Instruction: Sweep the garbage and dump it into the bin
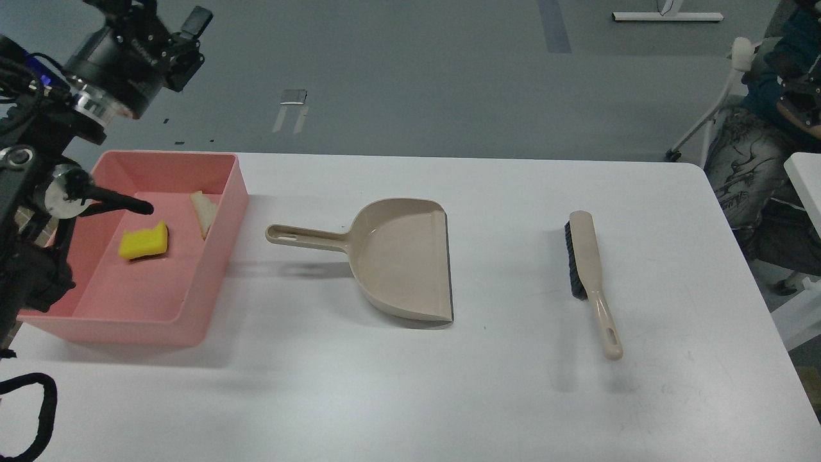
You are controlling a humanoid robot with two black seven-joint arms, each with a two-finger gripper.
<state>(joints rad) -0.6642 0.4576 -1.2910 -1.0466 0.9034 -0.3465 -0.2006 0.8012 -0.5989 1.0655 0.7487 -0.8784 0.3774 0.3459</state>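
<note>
The garbage lies inside the pink bin [215, 256] at the table's left end. It is a yellow spongy chunk [144, 241] on the bin floor and a pale sliver [204, 213] leaning on the right wall. My left gripper [192, 38] is raised high above the bin's far side, open and empty. My right gripper [798, 90] is a dark blur at the right edge, high and off the table. Its fingers cannot be told apart.
The beige dustpan [401, 260] lies mid-table, with its handle pointing left toward the bin. The beige brush [589, 256] with black bristles lies to the right, handle toward me. A seated person [763, 147] is beyond the table's right corner.
</note>
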